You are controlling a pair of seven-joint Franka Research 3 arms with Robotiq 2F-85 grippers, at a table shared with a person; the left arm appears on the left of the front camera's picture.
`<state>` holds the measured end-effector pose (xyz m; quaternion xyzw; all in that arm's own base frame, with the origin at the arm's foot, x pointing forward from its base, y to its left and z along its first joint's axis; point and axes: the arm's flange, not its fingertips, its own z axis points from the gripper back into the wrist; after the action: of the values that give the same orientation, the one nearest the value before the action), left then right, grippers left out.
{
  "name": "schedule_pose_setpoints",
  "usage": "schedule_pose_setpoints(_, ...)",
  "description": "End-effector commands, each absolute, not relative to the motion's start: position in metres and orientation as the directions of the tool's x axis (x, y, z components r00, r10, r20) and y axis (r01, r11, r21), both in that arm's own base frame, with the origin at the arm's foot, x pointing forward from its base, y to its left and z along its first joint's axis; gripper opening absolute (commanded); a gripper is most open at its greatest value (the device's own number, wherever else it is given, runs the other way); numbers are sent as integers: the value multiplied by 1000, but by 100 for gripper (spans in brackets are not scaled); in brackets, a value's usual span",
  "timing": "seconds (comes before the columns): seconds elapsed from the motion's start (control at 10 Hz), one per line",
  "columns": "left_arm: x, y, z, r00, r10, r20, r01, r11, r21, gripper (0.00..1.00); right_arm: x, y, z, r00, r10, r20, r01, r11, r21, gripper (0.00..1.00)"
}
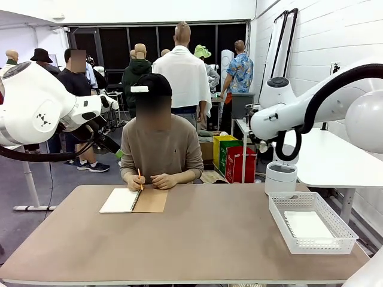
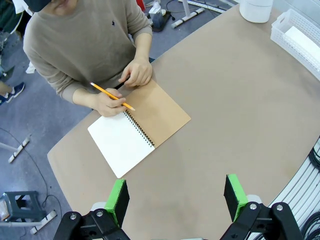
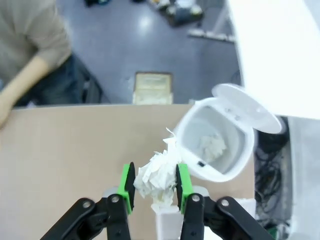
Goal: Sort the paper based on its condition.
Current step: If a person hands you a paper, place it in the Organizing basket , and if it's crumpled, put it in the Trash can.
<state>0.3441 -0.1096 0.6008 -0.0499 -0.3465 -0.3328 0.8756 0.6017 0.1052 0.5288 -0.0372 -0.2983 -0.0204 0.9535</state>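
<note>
R gripper [image 3: 154,185] pinches crumpled paper [image 3: 159,175] just short of open white bin [image 3: 220,145] at table's far right edge. L gripper [image 2: 175,197] spread wide, empty, well off.

- A crumpled ball of white paper [image 3: 159,176] sits at the lower centre of the right wrist view, wadded and creased, with ragged points sticking up at its top. It is pinched between the two green pads of the right pincer [image 3: 154,187].
- A second crumpled white wad [image 3: 212,146] lies at centre right of the same view, down inside the open white bin [image 3: 192,140].
- A flat, smooth white sheet [image 1: 307,225] lies at the lower right of the front view, in the bottom of the white mesh tray [image 1: 281,221] on the counter [image 1: 197,239].
</note>
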Motion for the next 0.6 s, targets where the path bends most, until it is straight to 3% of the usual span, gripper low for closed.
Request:
schedule_pose_setpoints(0.0,345,-109,601,531,-546,648,622,771,140,100,609,100,509,811,-133,570,213,974,-75,44)
schedule_pose_setpoints(0.5,345,-109,601,531,-546,648,622,771,140,100,634,55,480,804,-284,523,361,931,-50,44)
